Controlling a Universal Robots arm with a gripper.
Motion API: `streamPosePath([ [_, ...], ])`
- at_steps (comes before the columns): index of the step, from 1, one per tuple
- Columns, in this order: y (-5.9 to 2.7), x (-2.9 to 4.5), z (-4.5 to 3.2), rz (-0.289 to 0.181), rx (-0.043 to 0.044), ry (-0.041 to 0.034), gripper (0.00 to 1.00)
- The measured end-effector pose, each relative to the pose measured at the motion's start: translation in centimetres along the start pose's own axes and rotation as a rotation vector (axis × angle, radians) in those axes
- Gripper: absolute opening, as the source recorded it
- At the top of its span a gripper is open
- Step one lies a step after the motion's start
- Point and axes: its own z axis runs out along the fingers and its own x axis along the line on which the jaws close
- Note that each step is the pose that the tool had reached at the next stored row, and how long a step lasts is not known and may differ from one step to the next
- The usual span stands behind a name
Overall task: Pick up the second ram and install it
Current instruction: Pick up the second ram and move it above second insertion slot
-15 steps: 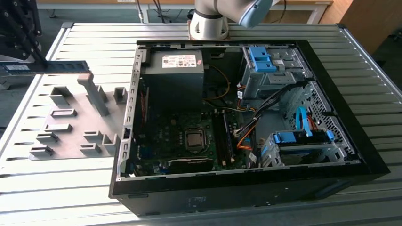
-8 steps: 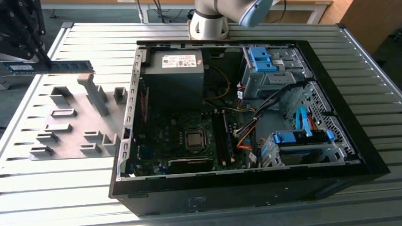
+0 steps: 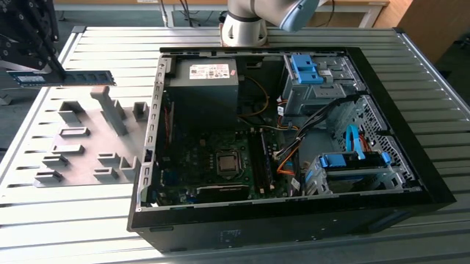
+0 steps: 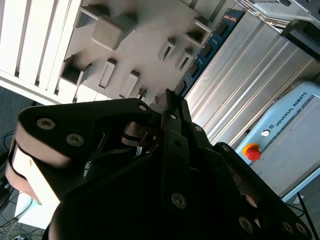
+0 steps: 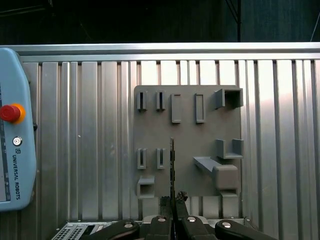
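I saw the hand (image 3: 52,70) in the upper left of the exterior view, closed on the second ram (image 3: 87,78). It held the second ram level above the grey fixture plate (image 3: 88,146) on the table (image 3: 441,137), at the left of the open computer case (image 3: 294,231).

- Arm base (image 3: 242,27): grey column at 12 o'clock in the exterior view, with a pale blue joint cover (image 3: 298,14) beside it toward 1 o'clock.
- Gripper (image 3: 53,70): black, at 10 o'clock in the exterior view, pointing downward.
- Fingers (image 5: 165,202): closed on the second ram (image 3: 88,77), held level and projecting toward 3 o'clock.
- Gripper body: black bolted linkage plates in both wrist views.
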Motion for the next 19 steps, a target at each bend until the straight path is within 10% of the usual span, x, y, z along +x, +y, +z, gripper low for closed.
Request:
streamPosePath([
  [19,-1.95,-0.06,-0.05,0.000,0.0000,0.0000,0.14],
])
